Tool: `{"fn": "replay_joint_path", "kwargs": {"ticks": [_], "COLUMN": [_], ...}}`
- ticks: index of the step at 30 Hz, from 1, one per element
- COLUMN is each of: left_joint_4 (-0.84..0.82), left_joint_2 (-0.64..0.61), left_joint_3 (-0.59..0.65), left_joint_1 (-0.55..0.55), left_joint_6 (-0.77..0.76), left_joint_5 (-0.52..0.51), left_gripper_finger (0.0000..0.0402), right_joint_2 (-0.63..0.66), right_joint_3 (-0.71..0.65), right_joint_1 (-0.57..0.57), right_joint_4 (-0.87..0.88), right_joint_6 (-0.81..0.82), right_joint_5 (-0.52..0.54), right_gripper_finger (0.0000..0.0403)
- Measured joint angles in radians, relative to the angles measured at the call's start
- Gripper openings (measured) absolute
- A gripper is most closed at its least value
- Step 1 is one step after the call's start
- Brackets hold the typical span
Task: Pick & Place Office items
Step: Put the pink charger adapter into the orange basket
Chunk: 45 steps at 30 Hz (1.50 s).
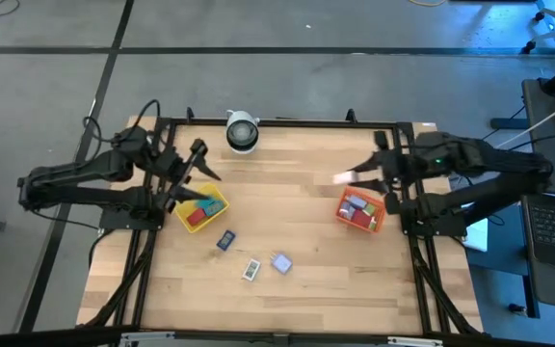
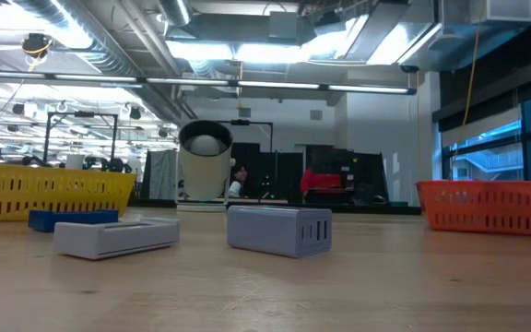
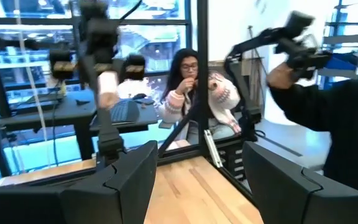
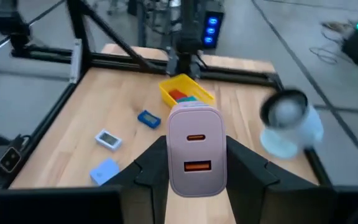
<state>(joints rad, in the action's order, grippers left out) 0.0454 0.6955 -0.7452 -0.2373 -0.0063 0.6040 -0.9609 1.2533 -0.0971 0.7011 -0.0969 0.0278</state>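
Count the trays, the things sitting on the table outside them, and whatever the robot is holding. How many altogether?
Trays: 2, the yellow tray and the orange tray
Small pieces loose on the table: 3, dark blue piece, white piece, pale blue piece
Round white cylinder: 1
Held in the right gripper: 1, pink charger
Total: 7

Matt pale wood table (image 1: 306, 251), smooth plastic charger (image 4: 195, 149)
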Motion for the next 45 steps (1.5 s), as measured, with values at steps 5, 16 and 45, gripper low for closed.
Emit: {"fn": "replay_joint_path", "kwargs": {"ticks": [5,16,45], "left_joint_4": [-0.029,-0.129,0.265], "left_joint_2": [-0.027,-0.001,0.046], "left_joint_3": [0.0,0.065,0.377], "left_joint_1": [0.059,0.119,0.254], "left_joint_6": [0.033,0.108,-0.358], "left_joint_5": [-0.011,-0.368,-0.665], "left_gripper_finger": [0.0231,0.023,0.0229], "right_joint_2": [0.224,0.585,0.449], "right_joint_3": [-0.284,-0.715,-0.97], "right_joint_1": [0.0,0.0,-0.056], "right_joint_4": [-0.1,-0.188,-0.168], "right_joint_6": [0.115,0.337,1.082], "right_joint_5": [0.038,0.114,0.297], "right_gripper_finger": [0.0121,0.0121,0.012]}}
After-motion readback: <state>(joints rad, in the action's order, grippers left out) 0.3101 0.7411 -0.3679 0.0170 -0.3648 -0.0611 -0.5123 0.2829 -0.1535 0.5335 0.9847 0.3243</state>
